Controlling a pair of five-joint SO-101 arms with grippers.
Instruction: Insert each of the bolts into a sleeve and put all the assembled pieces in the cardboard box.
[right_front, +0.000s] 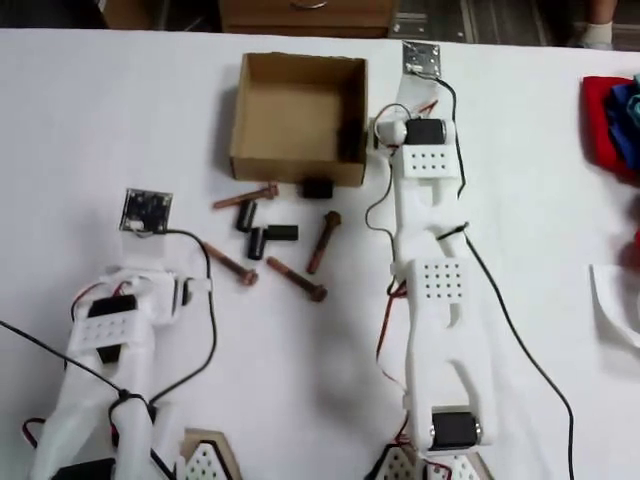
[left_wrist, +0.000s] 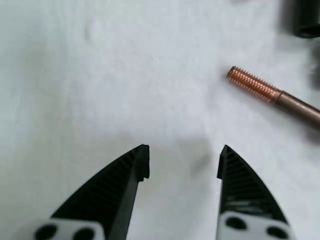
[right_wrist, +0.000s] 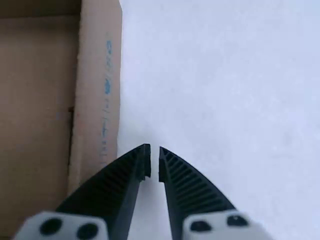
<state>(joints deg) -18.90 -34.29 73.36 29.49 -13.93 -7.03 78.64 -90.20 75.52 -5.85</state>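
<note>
The left end effector is held over the white surface with its jaws spread wide and nothing between them. A threaded bolt is seen lying near it, untouched. The bolts and black sleeves are scattered loose on the surface in front of the cardboard box, none assembled. The right end effector is positioned just beside the box's outer wall, its jaws nearly together and nothing gripped.
</note>
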